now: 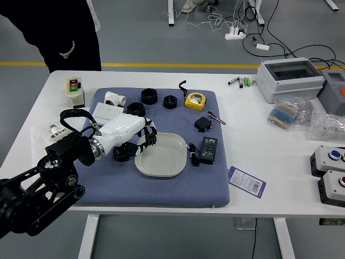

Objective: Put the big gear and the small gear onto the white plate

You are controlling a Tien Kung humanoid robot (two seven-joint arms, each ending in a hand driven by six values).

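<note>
White plate (166, 157): rests on blue mat (161, 193).
Left hand (123, 132): grips black gear (151, 137) at plate's far-left edge.
Second gear (121, 156): on mat, partly hidden by hand.
Person (67, 35): stands beyond table (259, 183).

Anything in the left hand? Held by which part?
Yes, a black gear, at the fingertips of the left hand. Which part of it is gripped can't be told.
</note>
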